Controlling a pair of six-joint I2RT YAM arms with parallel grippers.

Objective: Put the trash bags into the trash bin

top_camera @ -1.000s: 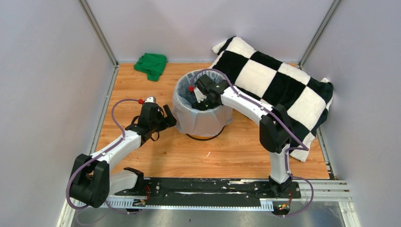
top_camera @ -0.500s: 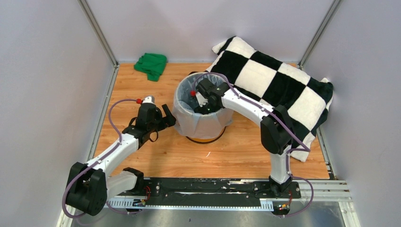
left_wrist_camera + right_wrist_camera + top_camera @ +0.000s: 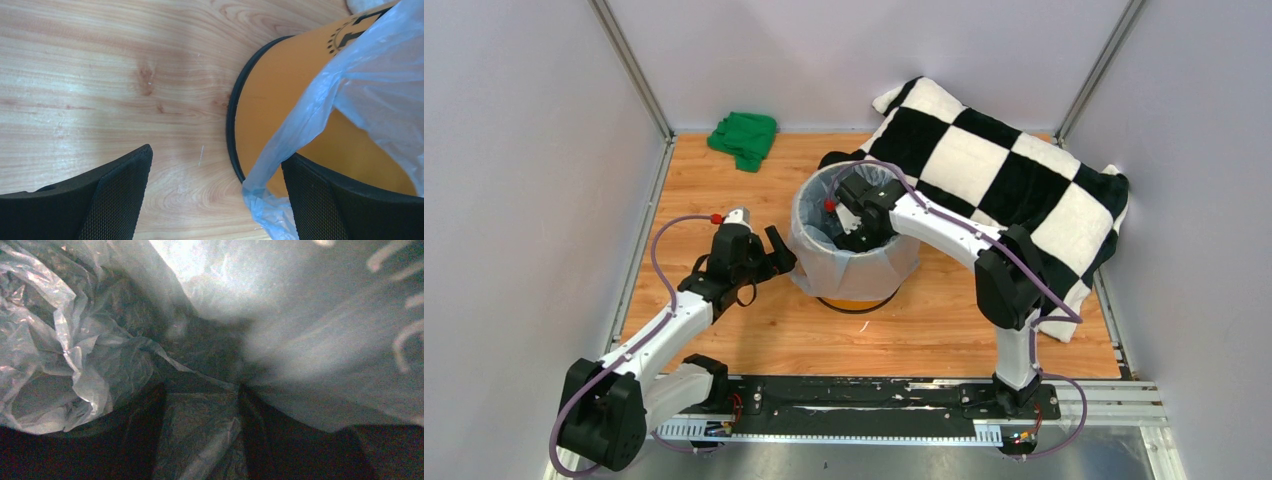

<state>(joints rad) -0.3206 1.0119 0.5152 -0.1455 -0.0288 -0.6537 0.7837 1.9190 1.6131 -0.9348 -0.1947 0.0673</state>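
Observation:
The trash bin (image 3: 856, 298) stands mid-table, orange-yellow with a dark base ring. The pale blue-grey trash bag (image 3: 864, 268) lines it and drapes over the rim, down most of the outer wall. My right gripper (image 3: 844, 232) is down inside the bin. In the right wrist view its fingers stand partly apart (image 3: 200, 435) with crinkled bag film (image 3: 75, 355) between and around them. My left gripper (image 3: 782, 258) is open beside the bin's left wall. In the left wrist view (image 3: 215, 195) the bag's hanging hem (image 3: 280, 165) lies by the right finger (image 3: 340, 205), against the orange wall (image 3: 270, 100).
A black-and-white checkered blanket (image 3: 1004, 180) lies at the back right, close behind the bin. A green cloth (image 3: 744, 138) sits in the back left corner. Grey walls enclose the wooden table (image 3: 724, 180) on three sides.
The right gripper has gone deeper into the bin, and the bin has shifted slightly nearer. The left gripper has barely moved, still open beside the bin.

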